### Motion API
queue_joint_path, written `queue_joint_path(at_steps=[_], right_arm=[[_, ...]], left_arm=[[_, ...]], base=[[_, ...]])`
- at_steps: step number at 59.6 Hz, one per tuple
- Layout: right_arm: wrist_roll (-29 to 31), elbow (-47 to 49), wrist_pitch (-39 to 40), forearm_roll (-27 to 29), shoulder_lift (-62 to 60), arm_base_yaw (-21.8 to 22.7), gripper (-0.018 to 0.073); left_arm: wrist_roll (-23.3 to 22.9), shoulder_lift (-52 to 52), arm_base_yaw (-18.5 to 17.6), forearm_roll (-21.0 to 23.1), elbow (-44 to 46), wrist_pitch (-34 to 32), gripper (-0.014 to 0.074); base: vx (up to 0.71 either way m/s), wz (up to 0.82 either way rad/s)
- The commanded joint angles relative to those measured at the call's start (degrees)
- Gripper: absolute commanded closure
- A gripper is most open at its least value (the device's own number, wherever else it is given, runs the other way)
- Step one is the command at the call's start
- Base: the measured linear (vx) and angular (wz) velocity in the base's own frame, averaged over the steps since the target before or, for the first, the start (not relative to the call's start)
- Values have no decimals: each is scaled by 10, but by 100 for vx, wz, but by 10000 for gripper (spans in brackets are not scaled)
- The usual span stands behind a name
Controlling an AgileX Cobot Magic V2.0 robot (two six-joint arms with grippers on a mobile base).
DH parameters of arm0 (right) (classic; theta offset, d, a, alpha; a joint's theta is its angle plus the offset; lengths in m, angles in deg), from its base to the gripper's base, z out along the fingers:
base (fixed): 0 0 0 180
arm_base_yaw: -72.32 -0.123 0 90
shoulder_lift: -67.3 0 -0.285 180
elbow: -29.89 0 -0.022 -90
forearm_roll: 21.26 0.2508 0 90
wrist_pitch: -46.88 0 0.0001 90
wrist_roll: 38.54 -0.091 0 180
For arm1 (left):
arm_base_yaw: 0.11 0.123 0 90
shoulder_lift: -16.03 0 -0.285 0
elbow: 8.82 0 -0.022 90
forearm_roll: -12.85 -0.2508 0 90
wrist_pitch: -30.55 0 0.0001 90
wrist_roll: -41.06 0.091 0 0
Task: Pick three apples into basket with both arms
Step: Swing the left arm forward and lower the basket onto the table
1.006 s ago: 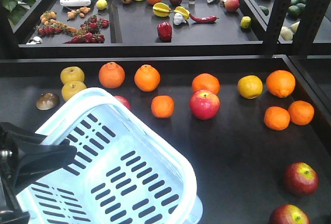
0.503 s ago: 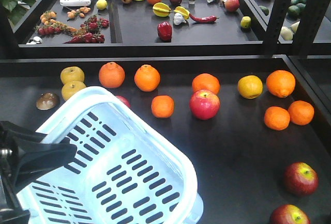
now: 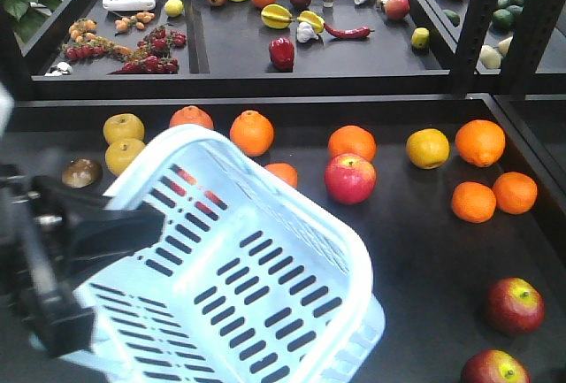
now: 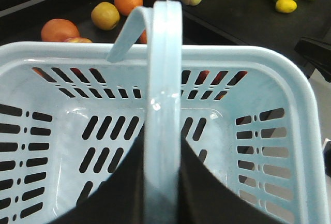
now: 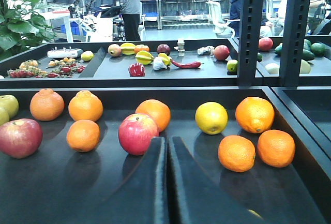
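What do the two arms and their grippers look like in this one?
Both grippers are black. The left gripper has two broad tapering fingers; the left arm is blocky, black, too blurred for cables or markings. The right gripper shows two long smooth fingers.

Basket: pale blue plastic, smooth, glossy
Handle, inside the left gripper: same plastic, bright highlight
Right gripper: black, smooth, dull sheen
Apple just ahead of it: waxy, shiny skin
Oranges to its right: dimpled peel
Table: dark, smooth, faintly reflective
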Motion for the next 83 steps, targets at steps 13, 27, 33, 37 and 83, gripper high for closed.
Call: queue_joint_path(at_steps=[13,27,33,37,83], right_arm=[[1,-8,41,-1,-7,4,567],[1,-8,41,-1,-7,4,567],[1,-8,41,-1,-7,4,567],[1,-8,41,-1,-7,4,567],[1,-8,41,-1,-7,4,567]], left_arm=[[248,-165,-2,147,115,-37,602],[286,-321,-2,143,241,41,602],[300,-378,-2,138,297,82,602],[310,-411,-2,138,323,99,600],[315,-485,-2,75,377,88,456]], base=[[0,0],[0,0],[0,0],[0,0],[0,0]])
